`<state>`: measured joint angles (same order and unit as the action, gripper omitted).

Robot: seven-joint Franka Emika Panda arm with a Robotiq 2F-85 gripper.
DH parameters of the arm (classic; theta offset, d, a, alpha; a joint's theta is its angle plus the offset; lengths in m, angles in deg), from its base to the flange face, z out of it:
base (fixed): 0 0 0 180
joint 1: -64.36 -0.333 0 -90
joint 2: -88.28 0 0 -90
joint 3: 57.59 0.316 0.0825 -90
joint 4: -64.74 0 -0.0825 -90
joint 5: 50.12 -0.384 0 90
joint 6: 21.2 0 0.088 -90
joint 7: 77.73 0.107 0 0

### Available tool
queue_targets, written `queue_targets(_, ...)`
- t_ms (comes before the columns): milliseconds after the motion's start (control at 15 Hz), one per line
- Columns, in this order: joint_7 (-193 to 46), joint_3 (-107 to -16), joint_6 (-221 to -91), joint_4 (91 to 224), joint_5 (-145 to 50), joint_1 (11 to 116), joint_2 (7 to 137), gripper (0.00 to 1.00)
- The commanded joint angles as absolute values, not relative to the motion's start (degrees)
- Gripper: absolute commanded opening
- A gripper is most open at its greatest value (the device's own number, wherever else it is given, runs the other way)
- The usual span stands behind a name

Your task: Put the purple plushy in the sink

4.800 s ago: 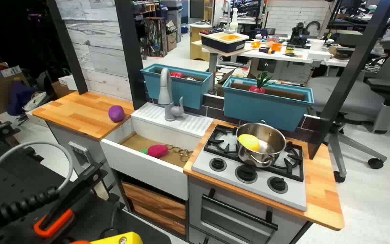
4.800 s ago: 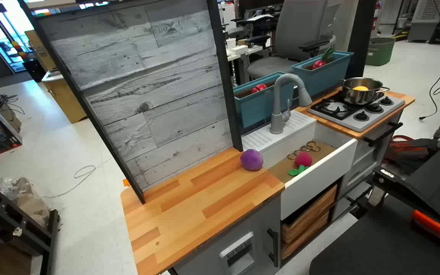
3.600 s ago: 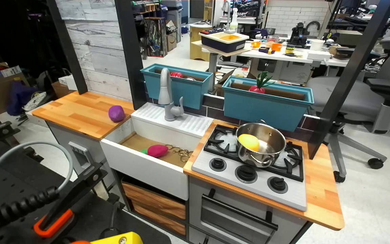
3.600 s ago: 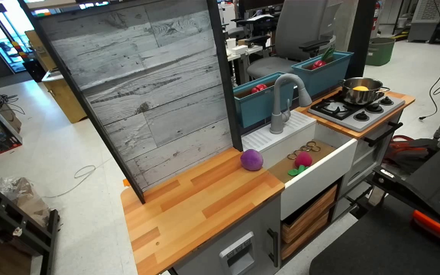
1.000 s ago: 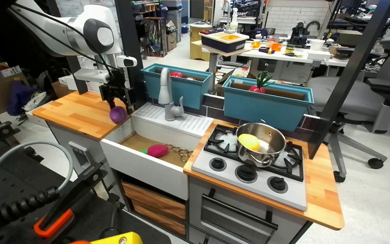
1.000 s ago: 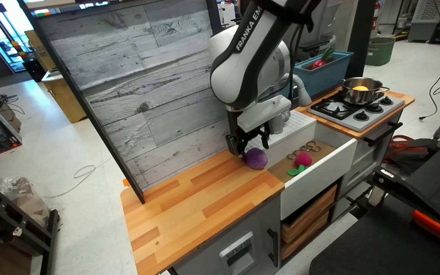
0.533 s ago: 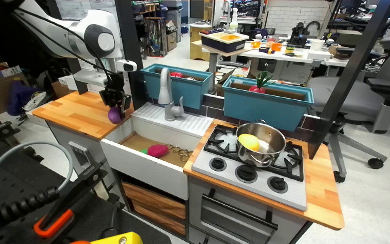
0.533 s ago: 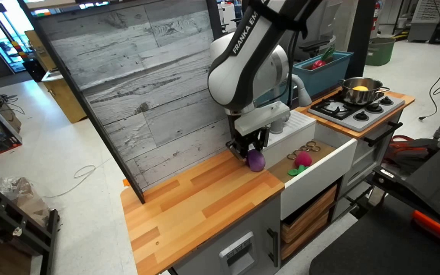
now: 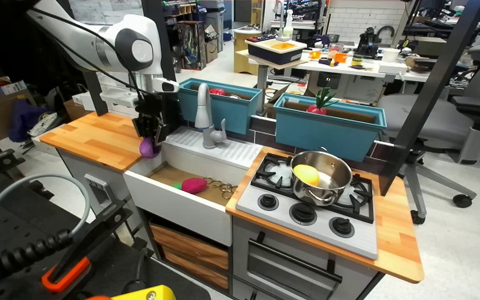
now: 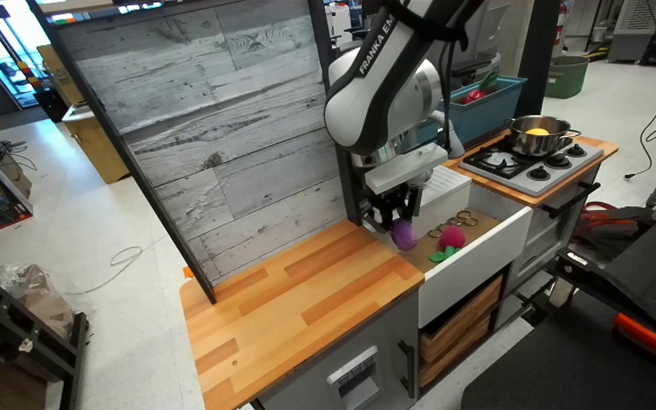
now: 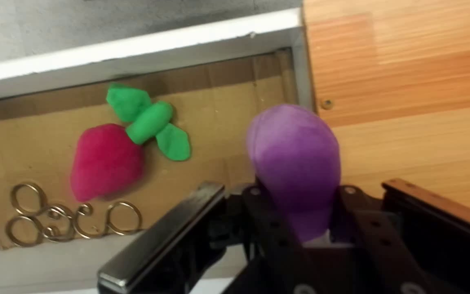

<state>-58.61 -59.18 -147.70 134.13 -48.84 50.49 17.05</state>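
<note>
Over the sink [image 10: 473,270], at its end by the counter [image 10: 294,319]: the purple plushy [image 11: 296,151] hung aloft, overlapping the end wall in the wrist view; whether all of it was past the edge could not be told.
Gripper [image 11: 302,191]: its 2 fingers were clamped on the plushy, 1 on each side; the fuller end bulged beyond the tips, but it was held firmly.
Counter: it lay about level with the sink rim, likely why the plushy was held up rather than dragged.
Sink floor: a pink toy [image 11: 108,161] with green leaves [image 11: 147,116] and metal rings [image 11: 59,220] lay there, away from the counter end, which left bare space for a drop.
Faucet [image 9: 203,108]: it stood at the back, apart from the gripper; a release at this end would have spared it a knock.
Stove [image 9: 279,214]: it bore the steel pot [image 9: 332,183] with a yellow thing [image 9: 306,175] inside, well apart.
Sink rim: let go too soon, the plushy could have caught there; a short move inward was probably needed before release.
</note>
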Motion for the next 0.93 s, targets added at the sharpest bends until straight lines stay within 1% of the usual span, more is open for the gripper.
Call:
queue_targets(0, -54.8, -61.8, -143.3, 133.0, -48.9, 51.2, 15.8, 0.06)
queue_targets(467, -49.3, -64.4, -139.0, 127.1, -48.9, 53.1, 10.0, 0.06)
queue_targets(867, -46.9, -65.7, -139.5, 116.5, -48.4, 53.7, 0.8, 0.06)
